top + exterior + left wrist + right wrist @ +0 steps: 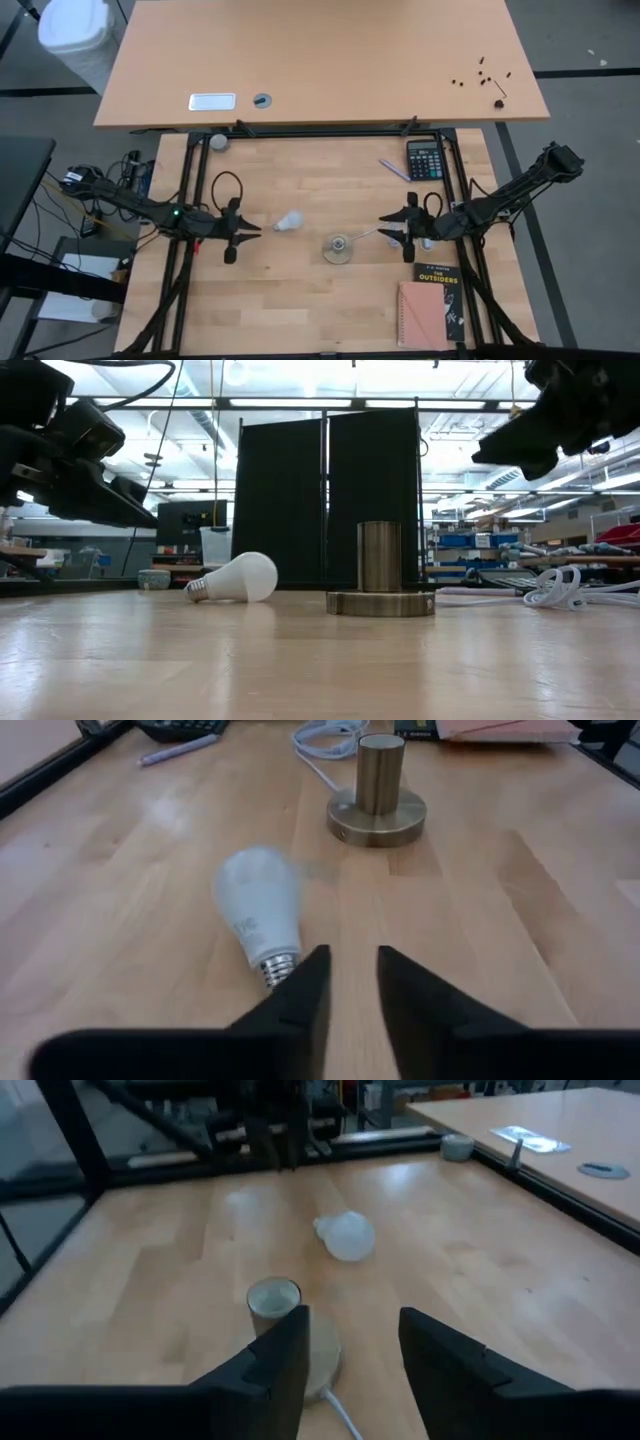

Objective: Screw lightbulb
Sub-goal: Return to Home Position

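Observation:
The white lightbulb [289, 221] lies on its side on the wooden table, its grey screw base [276, 966] turned toward my left gripper [256, 228]. That gripper hovers just left of the bulb, its fingers [305, 990] a narrow gap apart with nothing between them. The brass socket [339, 247] stands upright on its round base right of the bulb. My right gripper [386, 222] is open, just right of the socket [274, 1301], with nothing between its fingers. The low view shows the bulb [236, 578] and the socket [380, 574] side by side. My left gripper has both fingertips well above and just left of the bulb's screw base [270, 960], coming almost level from the table's left. It does not touch the base. The bulb rests on the table, outside the gap between the fingers.
The socket's white cord [560, 588] runs off to the right. A calculator [425, 160] and a pen [393, 170] lie at the far right; a book [441, 288] and a pink notebook [419, 314] lie at the near right. Black frame rails [187, 190] border the table.

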Available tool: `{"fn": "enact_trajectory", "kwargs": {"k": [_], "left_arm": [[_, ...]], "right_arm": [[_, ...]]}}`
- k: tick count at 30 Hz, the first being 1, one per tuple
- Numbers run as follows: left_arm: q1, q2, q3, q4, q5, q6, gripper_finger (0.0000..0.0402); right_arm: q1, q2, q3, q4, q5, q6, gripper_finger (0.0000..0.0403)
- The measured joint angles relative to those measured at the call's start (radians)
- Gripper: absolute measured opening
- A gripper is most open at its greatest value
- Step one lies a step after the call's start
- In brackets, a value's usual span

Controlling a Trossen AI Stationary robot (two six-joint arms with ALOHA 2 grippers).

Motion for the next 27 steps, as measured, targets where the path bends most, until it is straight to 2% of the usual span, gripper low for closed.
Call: {"fn": "enact_trajectory", "kwargs": {"k": [6, 16, 21, 27], "left_arm": [[0.0, 0.0, 0.0, -0.028, 0.018, 0.02, 0.001], [0.0, 0.0, 0.0, -0.067, 0.105, 0.023, 0.0003], [0.0, 0.001, -0.036, -0.049, 0.175, 0.021, 0.0002], [0.0, 0.0, -0.036, -0.029, 0.171, 0.02, 0.0001]], "right_arm": [[0.0, 0.004, 0.0, -0.066, 0.0, 0.007, 0.0116], [0.001, 0.003, 0.0, -0.145, 0.0, -0.019, 0.0008], [0.005, 0.002, -0.021, -0.155, -0.006, -0.013, 0.0014], [0.005, 0.003, -0.111, -0.128, -0.008, 0.076, 0.0004]]}}
